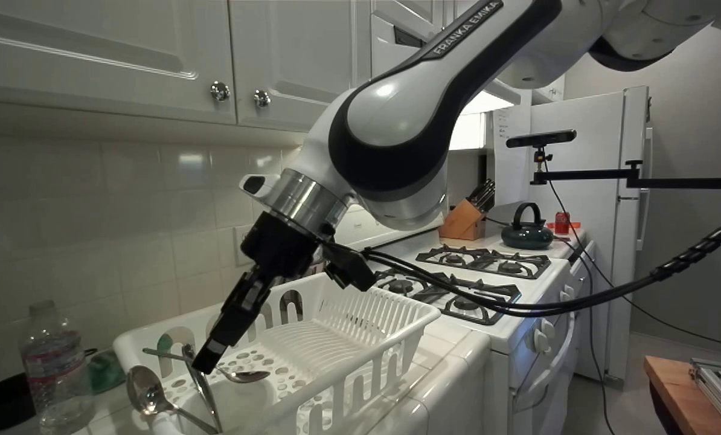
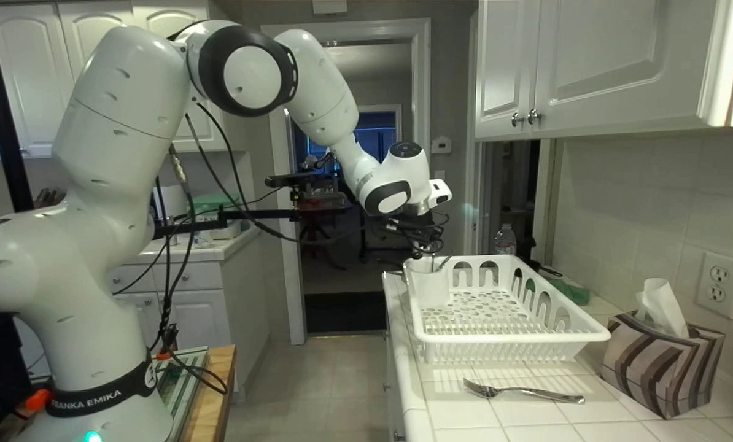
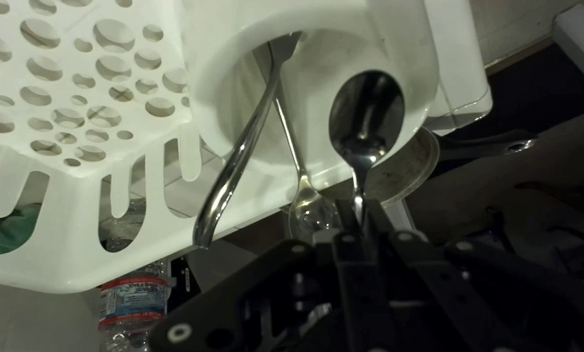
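here the gripper [image 3: 363, 214] pinches a spoon [image 3: 367, 115], its bowl seemingly over the white cup [image 3: 316, 107].

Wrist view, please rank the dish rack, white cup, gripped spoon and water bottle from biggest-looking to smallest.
1. Dish rack
2. White cup
3. Gripped spoon and water bottle: unsure which looks larger; the bottle is partly hidden and cut off.

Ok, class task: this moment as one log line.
gripper: clamping spoon | under spoon: cup in dish rack | cup contents: second spoon, another utensil
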